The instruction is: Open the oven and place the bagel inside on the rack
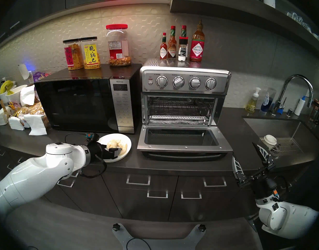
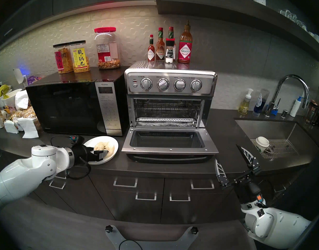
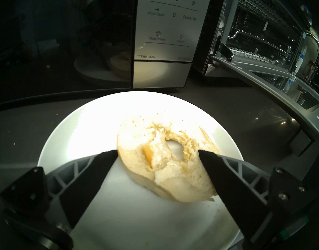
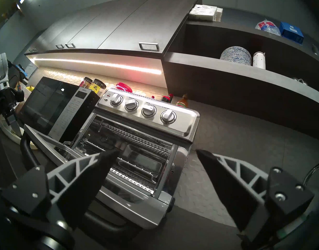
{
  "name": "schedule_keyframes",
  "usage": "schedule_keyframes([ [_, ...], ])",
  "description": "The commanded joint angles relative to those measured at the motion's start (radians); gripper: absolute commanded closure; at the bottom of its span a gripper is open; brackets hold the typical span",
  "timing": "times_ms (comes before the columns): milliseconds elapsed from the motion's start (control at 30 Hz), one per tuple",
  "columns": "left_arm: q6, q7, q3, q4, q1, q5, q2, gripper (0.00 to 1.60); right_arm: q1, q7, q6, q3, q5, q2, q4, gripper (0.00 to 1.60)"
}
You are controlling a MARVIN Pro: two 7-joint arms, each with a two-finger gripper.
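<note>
Bagel pickup is the step in hand: the oven already stands with its glass door dropped flat onto the counter, and the wire rack inside is bare. The bagel lies on the white plate in front of the microwave, at about nine o'clock from the lowered door and just beside it. In the left wrist view the left gripper has its jaws spread wide, one finger at each flank of the ring, holding nothing yet; whether the pads touch the crumb I cannot tell. The right gripper is also open and empty, raised off the counter's front edge at about four o'clock from the oven. The next move likely calls for closing gently on the soft bread, then lifting clear of the plate rim, swinging toward three o'clock over the door and reaching in level with the rack.
</note>
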Motion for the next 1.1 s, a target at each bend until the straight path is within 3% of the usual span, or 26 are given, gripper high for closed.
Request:
schedule_keyframes([
  [0, 0.041, 0.003, -0.076, -0.007, -0.106, 0.017, -0.043, 0.0, 0.013, -0.005, -0.005, 0.011, -0.003, 0.001, -0.017, 0.0],
  [667, 0.047, 0.002, -0.075, -0.005, -0.106, 0.014, -0.041, 0.0, 0.012, -0.005, -0.005, 0.013, -0.003, 0.002, -0.018, 0.0],
  [1067, 0.067, -0.003, -0.09, -0.015, -0.106, -0.001, -0.005, 0.0, 0.012, -0.005, -0.005, 0.012, -0.003, 0.002, -0.018, 0.0],
])
